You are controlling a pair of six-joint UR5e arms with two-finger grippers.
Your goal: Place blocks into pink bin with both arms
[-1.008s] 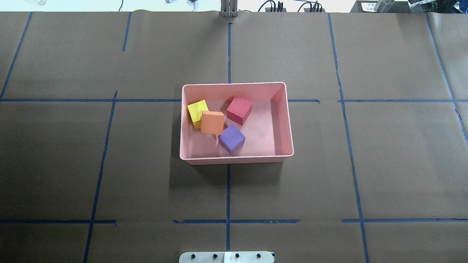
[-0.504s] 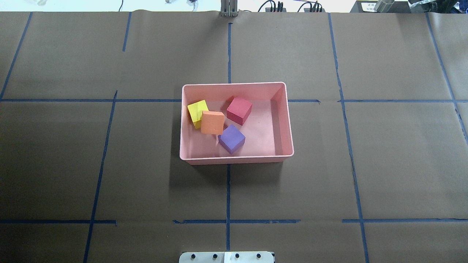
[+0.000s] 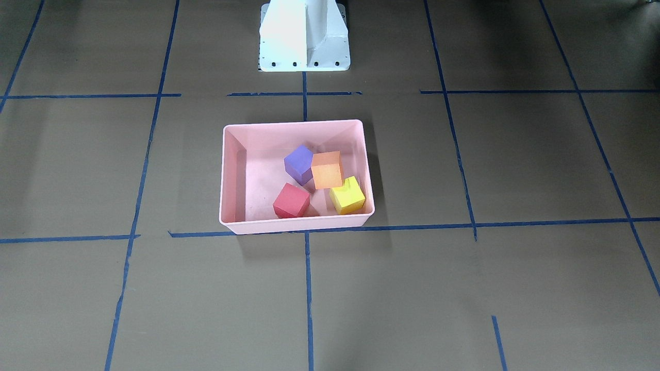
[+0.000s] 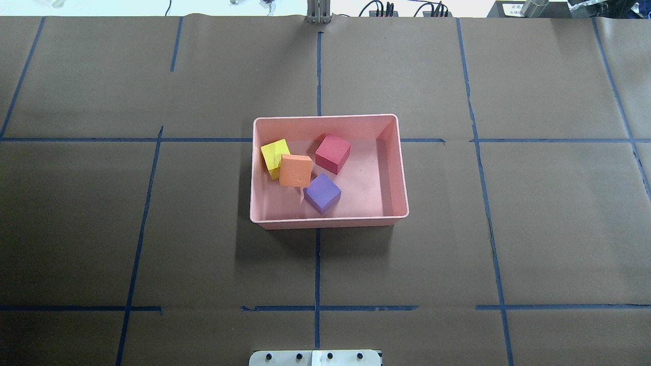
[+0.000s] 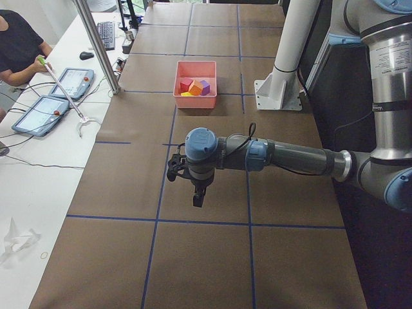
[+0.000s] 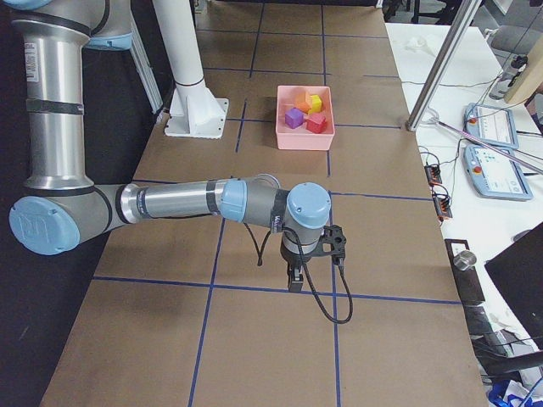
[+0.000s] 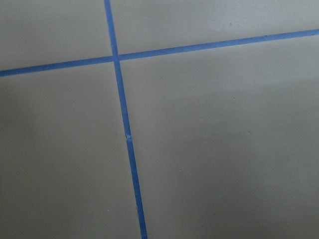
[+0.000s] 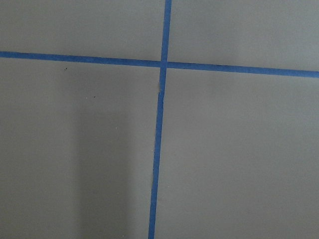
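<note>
All four blocks lie inside the pink bin, midway between the left claw and right claw, well apart from both. Neither is nearer. Clenched or released, I cannot tell.

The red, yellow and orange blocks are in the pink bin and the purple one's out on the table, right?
No. The purple block is in the pink bin too, beside the orange block, as the overhead exterior view shows. The red block and yellow block are inside, as said.
</note>
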